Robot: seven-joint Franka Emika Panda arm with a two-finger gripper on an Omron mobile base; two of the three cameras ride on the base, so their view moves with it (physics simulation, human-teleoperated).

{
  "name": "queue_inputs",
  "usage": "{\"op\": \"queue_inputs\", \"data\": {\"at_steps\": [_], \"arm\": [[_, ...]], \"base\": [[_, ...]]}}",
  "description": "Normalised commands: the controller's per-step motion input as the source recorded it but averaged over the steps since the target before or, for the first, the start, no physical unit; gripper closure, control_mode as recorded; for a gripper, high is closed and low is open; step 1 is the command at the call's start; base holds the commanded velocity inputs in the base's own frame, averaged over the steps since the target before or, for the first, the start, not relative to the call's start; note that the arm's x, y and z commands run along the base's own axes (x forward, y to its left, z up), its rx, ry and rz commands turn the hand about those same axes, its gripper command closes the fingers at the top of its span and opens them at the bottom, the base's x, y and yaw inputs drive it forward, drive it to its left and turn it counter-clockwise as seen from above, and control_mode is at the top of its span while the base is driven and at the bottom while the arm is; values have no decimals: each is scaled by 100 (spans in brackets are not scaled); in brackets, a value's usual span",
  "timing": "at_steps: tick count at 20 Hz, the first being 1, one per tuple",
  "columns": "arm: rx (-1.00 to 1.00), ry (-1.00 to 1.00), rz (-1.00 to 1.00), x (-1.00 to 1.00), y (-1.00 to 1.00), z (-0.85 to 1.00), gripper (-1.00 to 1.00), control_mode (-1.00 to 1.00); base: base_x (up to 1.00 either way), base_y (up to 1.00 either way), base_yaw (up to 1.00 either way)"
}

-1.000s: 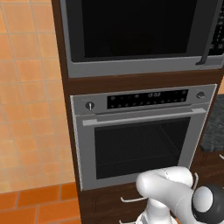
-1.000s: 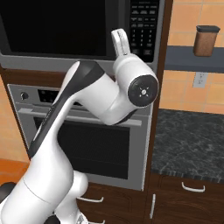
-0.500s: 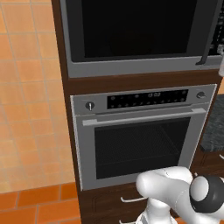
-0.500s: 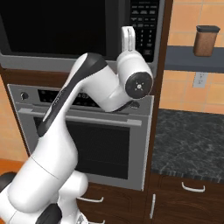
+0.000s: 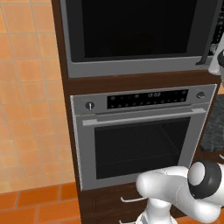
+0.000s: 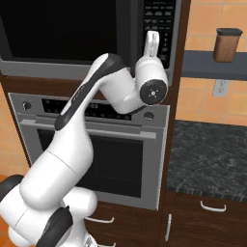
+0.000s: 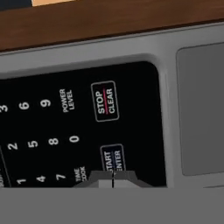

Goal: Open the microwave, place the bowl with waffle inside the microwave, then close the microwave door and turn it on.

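Observation:
The microwave (image 5: 140, 30) is built in above the oven, and the microwave door (image 6: 62, 29) with its black glass is closed. Its dark vertical handle (image 5: 209, 35) runs beside the keypad strip (image 6: 159, 21). My gripper (image 6: 152, 41) points at that keypad, fingers pressed together and holding nothing. In the hand view the shut gripper (image 7: 112, 179) sits just under the START button (image 7: 113, 158), with STOP/CLEAR (image 7: 105, 101) above it. My gripper's white tip (image 5: 215, 61) shows at the right edge of the left base view. The bowl with waffle is out of view.
A silver oven (image 5: 140, 140) with two knobs and a horizontal bar handle sits below the microwave. A dark stone counter (image 6: 207, 154) lies to the right, with a brown canister (image 6: 226, 44) on a shelf above. Drawers (image 6: 212, 212) are beneath.
The hand has swung right across the microwave front, from the door handle area onto the keypad strip. The microwave door stays closed.

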Motion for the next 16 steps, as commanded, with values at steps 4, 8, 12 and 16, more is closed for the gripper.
{"op": "queue_inputs", "data": {"at_steps": [4, 8, 12, 16], "arm": [[11, 0, -4, 46, -6, -23, 100, -100], [11, 0, -3, 45, -9, -16, 100, -100], [4, 0, 0, -11, -35, -1, 100, -100], [0, 0, 0, -80, -46, 6, 100, -100]], "base": [[0, 0, 0], [0, 0, 0], [0, 0, 0], [0, 0, 0]]}}
